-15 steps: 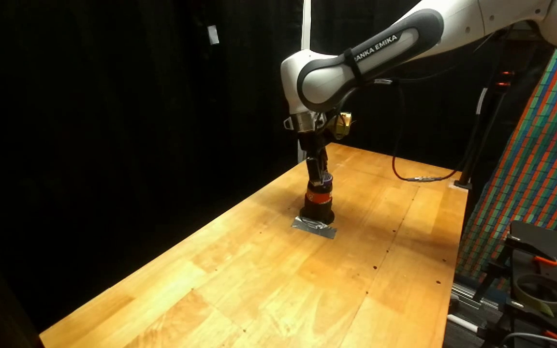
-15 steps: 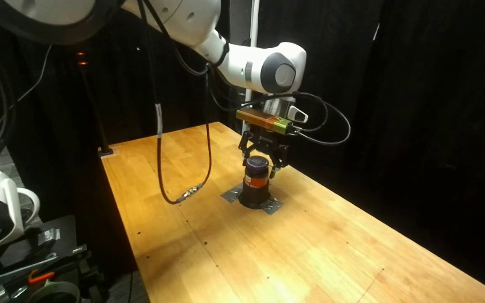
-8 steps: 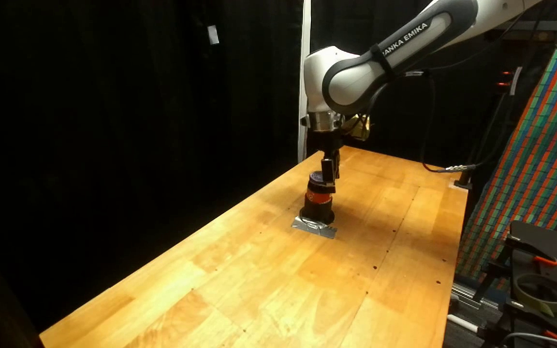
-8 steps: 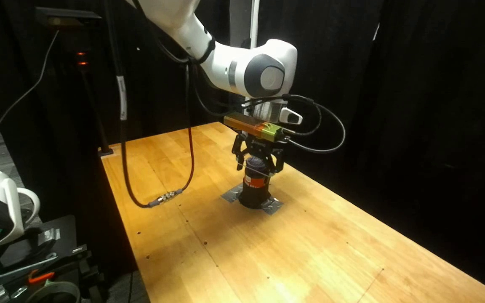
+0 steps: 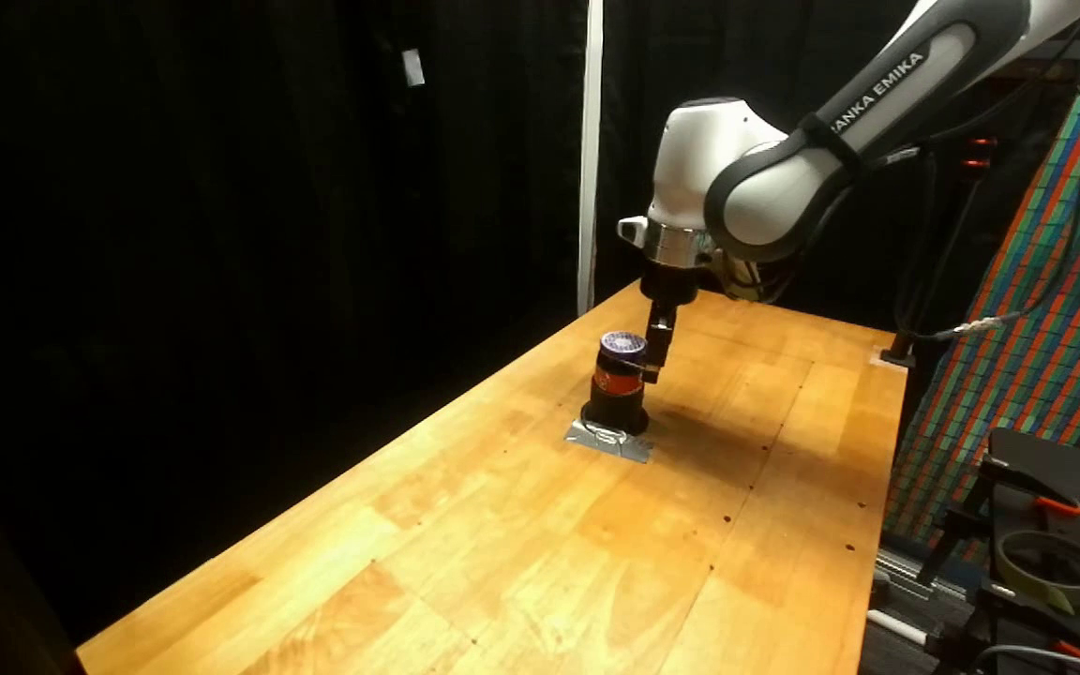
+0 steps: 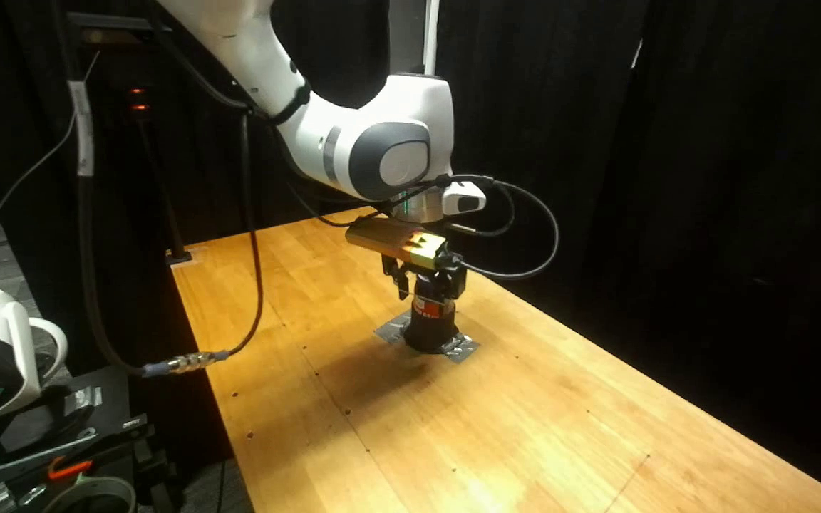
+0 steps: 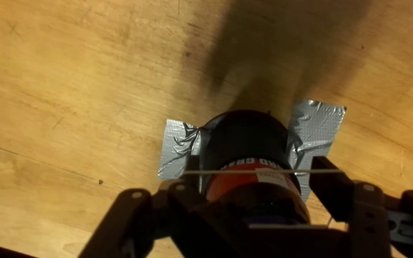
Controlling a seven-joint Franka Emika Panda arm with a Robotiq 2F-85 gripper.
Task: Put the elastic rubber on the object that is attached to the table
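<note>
A dark jar with a red label and a purple lid stands upright on the wooden table; it shows in both exterior views [image 5: 617, 412] [image 6: 432, 333] and in the wrist view [image 7: 246, 139]. Grey tape [image 7: 316, 125] holds its base. My gripper [image 7: 260, 175] is open, its fingers spread on either side of the jar's upper part. The thin pale elastic rubber [image 7: 235, 172] is stretched between the fingertips. One strand crosses before the label; another shows near the lid. Whether the loop encircles the jar I cannot tell. In an exterior view the gripper [image 5: 654, 370] stands right of the lid.
The wooden table [image 5: 521, 553] extends around the jar. A cable [image 6: 246, 313] hangs from the arm over the table. A dark side cart [image 5: 1074, 506] with a tape roll [image 5: 1051, 567] stands beside the table edge. A thin post [image 5: 924, 281] rises at the table's far corner.
The gripper has moved sideways past the jar's top and slightly down, so the lid shows more in an exterior view. The fingers stay spread with the rubber on them. The jar has not moved.
</note>
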